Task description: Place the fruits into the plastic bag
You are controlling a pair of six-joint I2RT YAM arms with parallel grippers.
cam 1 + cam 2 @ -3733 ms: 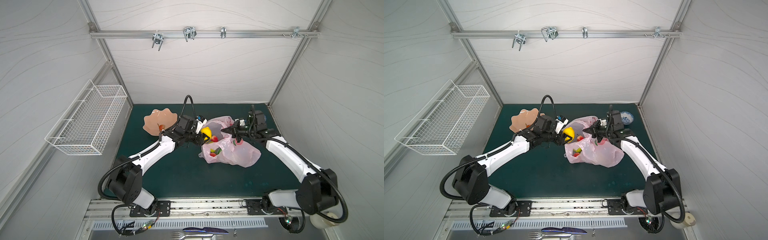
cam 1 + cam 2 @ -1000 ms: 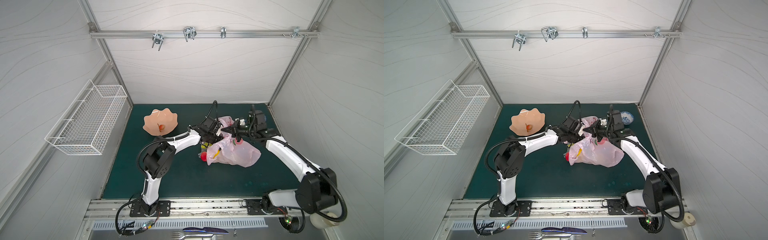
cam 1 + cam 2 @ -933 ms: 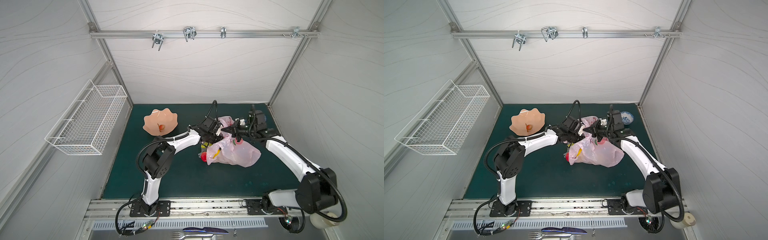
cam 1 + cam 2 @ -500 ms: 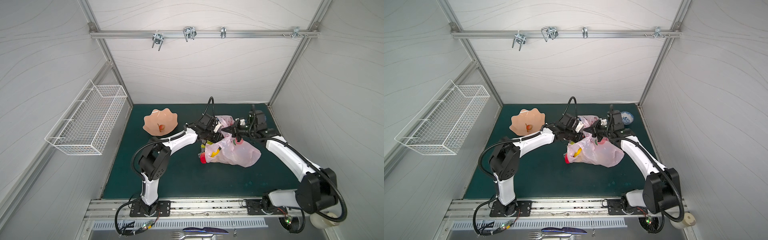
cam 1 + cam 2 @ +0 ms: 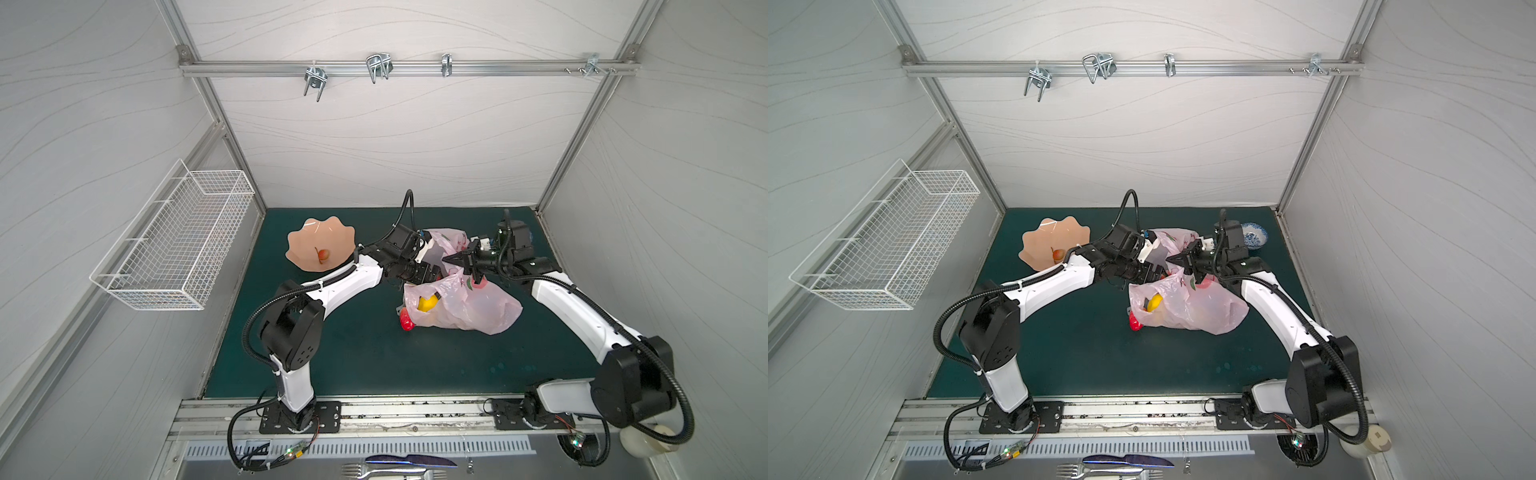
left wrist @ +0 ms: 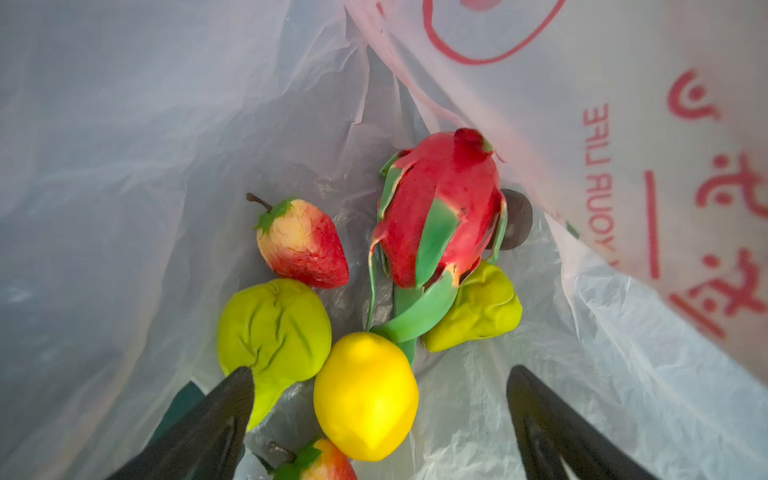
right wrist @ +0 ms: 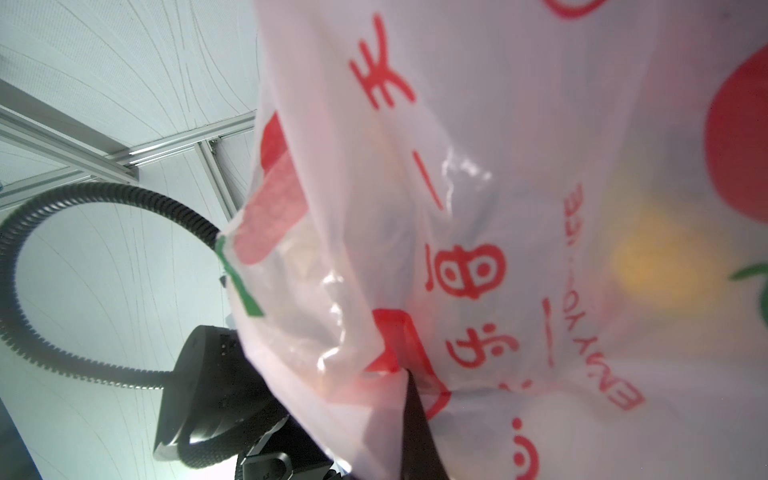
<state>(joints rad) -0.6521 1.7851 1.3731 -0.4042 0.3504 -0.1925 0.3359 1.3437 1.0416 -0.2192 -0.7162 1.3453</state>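
The pale-pink plastic bag (image 5: 469,303) (image 5: 1192,303) lies mid-table. My right gripper (image 5: 451,259) (image 7: 409,374) is shut on its upper edge and holds the mouth up. My left gripper (image 5: 432,274) (image 6: 380,374) is open inside the mouth, fingers wide apart and touching no fruit. Below it in the bag lie a yellow lemon (image 6: 365,399), a dragon fruit (image 6: 440,208), two yellow-green pears (image 6: 274,328) (image 6: 478,307), two strawberries (image 6: 301,245) and a dark round fruit (image 6: 515,218). A red piece (image 5: 407,322) shows at the bag's near corner.
A peach scalloped dish (image 5: 307,241) at the back left holds one small brown-orange fruit (image 5: 324,254). A blue-and-white bowl (image 5: 1253,235) stands at the back right behind the right arm. A wire basket (image 5: 178,245) hangs on the left wall.
The lemon my left gripper earlier held beside the bag now lies loose inside it, and that gripper is open. Over the last second the left wrist has drawn back slightly. The right arm has not moved.
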